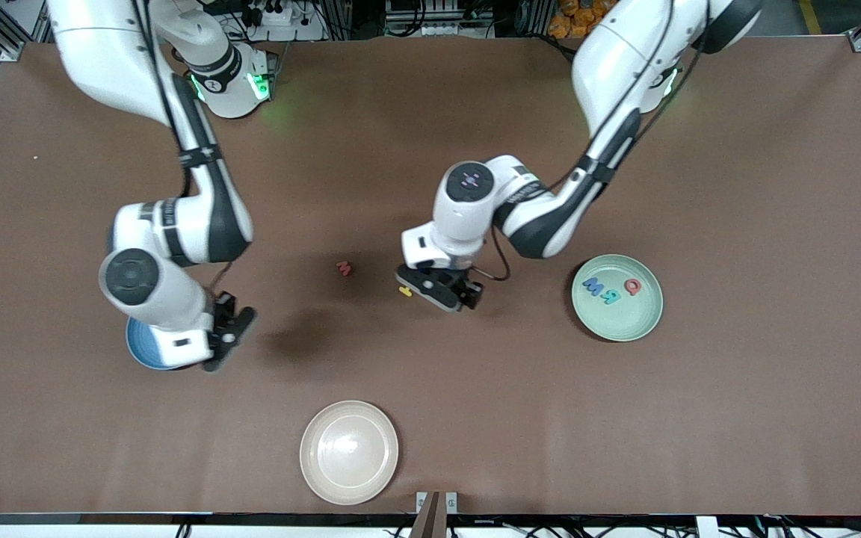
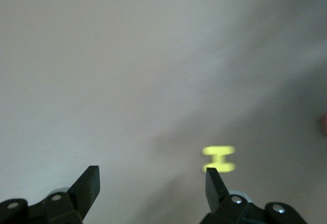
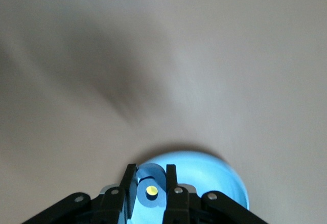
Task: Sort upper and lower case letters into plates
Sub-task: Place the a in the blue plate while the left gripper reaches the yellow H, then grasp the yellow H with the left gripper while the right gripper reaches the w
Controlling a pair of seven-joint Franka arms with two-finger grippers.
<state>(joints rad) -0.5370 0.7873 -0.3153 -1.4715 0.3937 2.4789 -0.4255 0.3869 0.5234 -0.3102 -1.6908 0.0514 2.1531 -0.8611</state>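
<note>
Three letters lay in the mint plate [image 1: 643,325]; the open left gripper [image 1: 442,290] hovered mid-table over the yellow H [image 1: 405,291], the red letter [image 1: 344,267] remained loose, and the closed right gripper [image 1: 230,336] carried a blue letter toward the blue plate [image 1: 139,350].

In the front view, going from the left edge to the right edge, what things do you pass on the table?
blue plate → right gripper → red letter → beige plate → yellow letter → left gripper → green plate
</note>
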